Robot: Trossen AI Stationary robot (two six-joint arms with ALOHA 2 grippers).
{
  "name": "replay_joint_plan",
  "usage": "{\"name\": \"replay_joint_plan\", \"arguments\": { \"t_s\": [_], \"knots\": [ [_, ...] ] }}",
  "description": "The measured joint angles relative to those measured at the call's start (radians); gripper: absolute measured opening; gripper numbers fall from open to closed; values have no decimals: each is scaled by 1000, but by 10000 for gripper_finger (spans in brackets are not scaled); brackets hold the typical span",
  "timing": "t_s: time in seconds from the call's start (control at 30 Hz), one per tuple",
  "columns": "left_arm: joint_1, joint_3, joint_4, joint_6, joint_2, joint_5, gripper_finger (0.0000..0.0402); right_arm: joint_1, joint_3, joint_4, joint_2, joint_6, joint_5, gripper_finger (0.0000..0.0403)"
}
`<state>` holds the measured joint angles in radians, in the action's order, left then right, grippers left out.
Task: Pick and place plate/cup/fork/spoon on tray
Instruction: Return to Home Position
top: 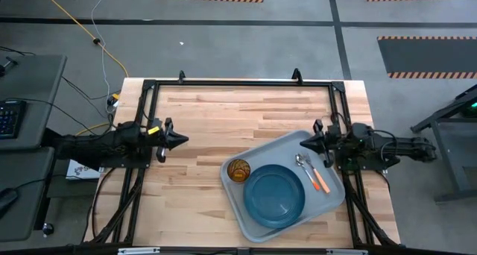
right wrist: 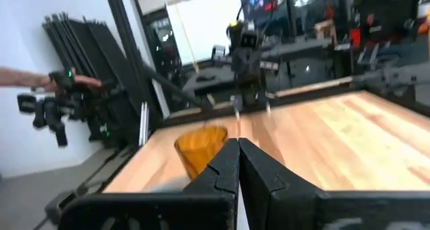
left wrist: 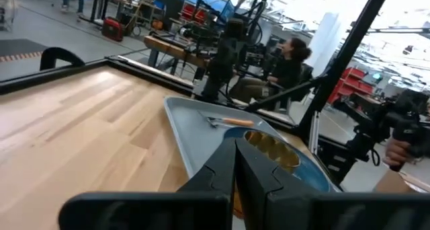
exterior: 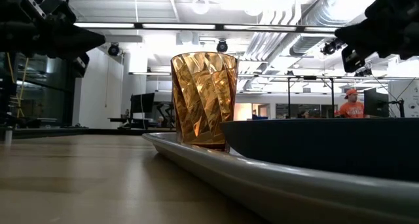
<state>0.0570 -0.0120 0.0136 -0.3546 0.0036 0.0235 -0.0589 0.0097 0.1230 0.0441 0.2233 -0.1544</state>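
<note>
The pale grey-blue tray (top: 253, 224) lies on the table's right half. On it rest the dark teal plate (top: 275, 194), the amber cup (top: 238, 169) standing upright at the tray's left corner, and the spoon (top: 305, 165) and orange-handled fork (top: 320, 177) side by side near its right edge. My left gripper (top: 181, 140) is shut and empty above the table's left side. My right gripper (top: 305, 142) is shut and empty above the tray's far right edge. The cup (exterior: 203, 99) and plate (exterior: 327, 149) also show in the low view.
A black frame (top: 238, 83) runs along the table's far and side edges. Bare wood lies between the left gripper and the tray. A person's hand holding a device (right wrist: 64, 89) shows beyond the table, and people (left wrist: 289, 62) stand in the room behind.
</note>
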Motion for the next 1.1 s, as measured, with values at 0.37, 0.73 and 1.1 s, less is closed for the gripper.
{"name": "replay_joint_plan", "arguments": {
  "t_s": [0.37,0.73,1.1],
  "knots": [
    [-9,0,5,0,0,-2,1,0,0,-81,1,-43,-19,0],
    [-8,0,6,0,1,-2,1,0,0,-82,2,-42,-11,0],
    [-8,0,5,-1,1,-2,1,0,-1,-82,2,-42,-10,0]
  ]
}}
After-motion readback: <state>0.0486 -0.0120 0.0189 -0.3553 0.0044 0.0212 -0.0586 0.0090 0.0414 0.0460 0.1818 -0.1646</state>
